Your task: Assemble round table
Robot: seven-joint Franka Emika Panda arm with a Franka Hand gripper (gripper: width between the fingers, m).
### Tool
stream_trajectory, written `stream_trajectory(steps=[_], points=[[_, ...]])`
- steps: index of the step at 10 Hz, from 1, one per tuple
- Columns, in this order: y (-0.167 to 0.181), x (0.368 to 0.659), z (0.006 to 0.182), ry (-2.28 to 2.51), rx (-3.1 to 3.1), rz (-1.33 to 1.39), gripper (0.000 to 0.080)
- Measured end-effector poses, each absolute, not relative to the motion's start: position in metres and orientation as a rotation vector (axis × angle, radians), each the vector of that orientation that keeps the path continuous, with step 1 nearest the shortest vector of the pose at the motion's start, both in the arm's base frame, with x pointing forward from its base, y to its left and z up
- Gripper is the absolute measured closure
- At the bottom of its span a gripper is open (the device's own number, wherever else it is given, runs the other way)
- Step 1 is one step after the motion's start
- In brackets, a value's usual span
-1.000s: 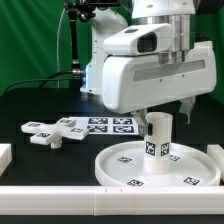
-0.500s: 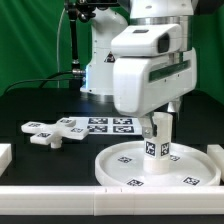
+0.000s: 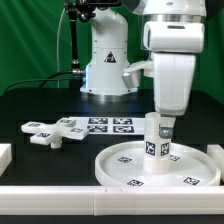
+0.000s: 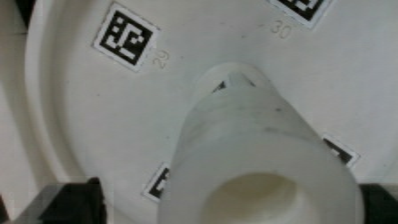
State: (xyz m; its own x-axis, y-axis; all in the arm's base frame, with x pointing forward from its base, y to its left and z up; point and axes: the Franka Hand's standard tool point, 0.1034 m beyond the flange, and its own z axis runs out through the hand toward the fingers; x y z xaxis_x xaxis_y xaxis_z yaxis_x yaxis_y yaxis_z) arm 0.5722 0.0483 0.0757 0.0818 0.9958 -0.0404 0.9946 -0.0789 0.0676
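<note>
Exterior view: pincer (image 3: 162,127) straddles leg (image 3: 157,148) top.

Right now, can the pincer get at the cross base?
Probably yes. The cross base lies flat and uncovered toward the exterior view's left. The pincer sits at the top of the leg standing on the disc, so it would need to lift clear first.

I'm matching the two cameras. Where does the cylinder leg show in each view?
Exterior view: cylinder leg upright on the disc, toward the exterior view's right, directly under the gripper.
Wrist view: cylinder leg seen from above, large and close, over the disc.
Shared landmark: the square tags on the disc.
</note>
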Motion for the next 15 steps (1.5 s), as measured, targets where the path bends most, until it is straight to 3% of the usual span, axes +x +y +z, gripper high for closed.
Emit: stream_trajectory(steps=[7, 8, 9, 12, 15], points=[[0.041, 0.572, 0.075, 2.405, 1.849, -0.032, 0.0163], [0.039, 0.567, 0.073, 2.415, 1.86, -0.062, 0.0333], [0.038, 0.566, 0.072, 2.417, 1.862, -0.068, 0.0388], [0.038, 0.565, 0.072, 2.371, 1.923, -0.066, 0.0388], [0.037, 0.562, 0.071, 1.929, 2.385, -0.04, 0.0388]])
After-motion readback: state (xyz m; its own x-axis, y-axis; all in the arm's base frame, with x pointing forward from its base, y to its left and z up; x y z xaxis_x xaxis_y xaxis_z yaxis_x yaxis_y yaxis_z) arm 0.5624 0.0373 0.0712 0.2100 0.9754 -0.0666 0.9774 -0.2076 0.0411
